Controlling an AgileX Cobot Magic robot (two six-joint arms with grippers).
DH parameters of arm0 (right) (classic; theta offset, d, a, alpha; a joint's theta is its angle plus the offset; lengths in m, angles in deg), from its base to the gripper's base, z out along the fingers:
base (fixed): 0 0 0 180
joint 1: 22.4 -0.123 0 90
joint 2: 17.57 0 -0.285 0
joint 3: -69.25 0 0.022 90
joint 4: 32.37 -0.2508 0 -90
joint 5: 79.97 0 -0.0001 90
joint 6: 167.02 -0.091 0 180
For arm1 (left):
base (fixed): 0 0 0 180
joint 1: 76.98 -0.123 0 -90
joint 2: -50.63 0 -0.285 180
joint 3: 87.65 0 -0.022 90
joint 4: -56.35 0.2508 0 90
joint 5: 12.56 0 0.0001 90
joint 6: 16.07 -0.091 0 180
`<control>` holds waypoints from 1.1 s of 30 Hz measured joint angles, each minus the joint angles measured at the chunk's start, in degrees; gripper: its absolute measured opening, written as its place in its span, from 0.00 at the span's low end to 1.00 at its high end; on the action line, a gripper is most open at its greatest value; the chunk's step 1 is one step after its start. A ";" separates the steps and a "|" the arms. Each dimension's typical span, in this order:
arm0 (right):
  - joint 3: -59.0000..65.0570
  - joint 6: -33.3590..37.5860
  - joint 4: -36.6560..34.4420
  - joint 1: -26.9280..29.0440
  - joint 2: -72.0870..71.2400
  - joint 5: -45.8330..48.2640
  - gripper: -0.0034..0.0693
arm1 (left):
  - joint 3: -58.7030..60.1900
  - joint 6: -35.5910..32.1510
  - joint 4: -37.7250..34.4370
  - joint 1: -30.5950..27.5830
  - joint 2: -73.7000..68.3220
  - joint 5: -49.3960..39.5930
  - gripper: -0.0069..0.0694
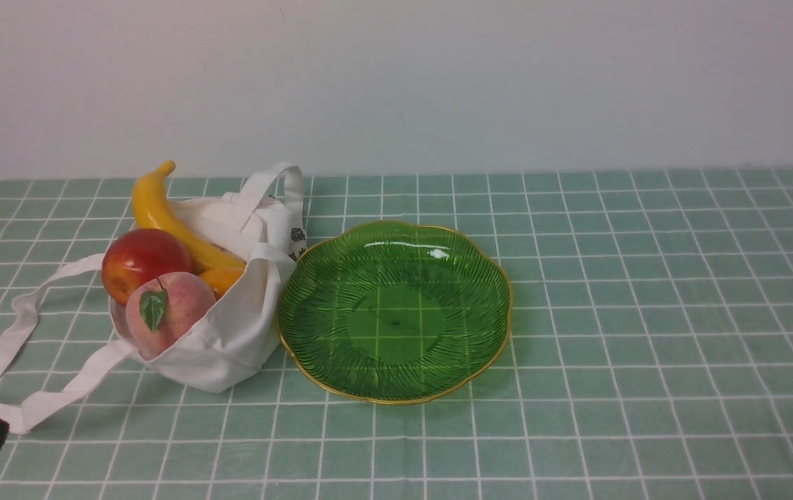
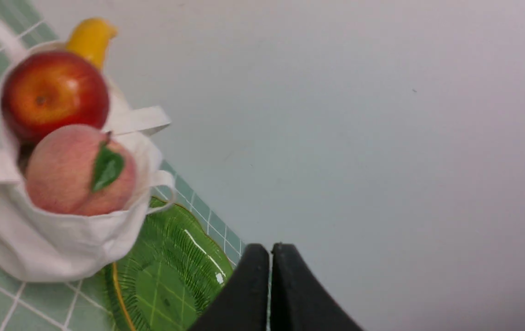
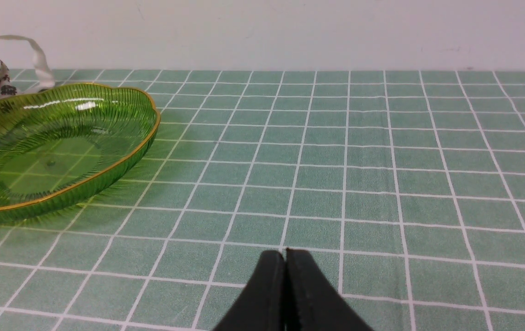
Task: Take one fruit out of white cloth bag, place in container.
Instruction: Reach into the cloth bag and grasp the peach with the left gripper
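You see little of the orange (image 1: 221,280) (peach (image 1: 167,309) covers it). One white cloth bag (image 1: 230,333); one apple (image 1: 143,260), banana (image 1: 160,215), green dish (image 1: 396,399). Left gripper (image 2: 270,257), right gripper (image 3: 285,257): fingers pressed together.

red apple (image 1: 146,267) sitting centre-left | banana (image 1: 164,222) leaning above it | orange (image 1: 221,280) peeking beside them | checked tablecloth (image 1: 646,312) filling lower frame

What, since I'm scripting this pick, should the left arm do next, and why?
Probably open the left end effector before reaching in: its jaws are shut and hold nothing, while the peach sits exposed at the mouth of the white cloth bag, beside the apple, and the green dish is empty.
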 joint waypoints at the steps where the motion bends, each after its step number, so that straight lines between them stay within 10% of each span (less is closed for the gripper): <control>1: 0.00 0.00 0.00 0.00 0.00 0.00 0.03 | -3.24 -3.28 1.22 0.00 -3.14 -3.67 0.08; 11: 0.00 0.00 0.00 0.00 0.00 0.00 0.03 | -27.49 -9.89 22.26 0.00 -43.20 -36.11 0.08; 19: 0.00 0.00 0.00 0.00 0.00 0.00 0.03 | -45.51 -10.21 29.99 0.00 -69.44 -38.56 0.13; 33: 0.00 0.00 0.00 0.00 0.00 0.00 0.03 | -61.70 -9.99 33.73 0.17 -91.69 -38.37 0.89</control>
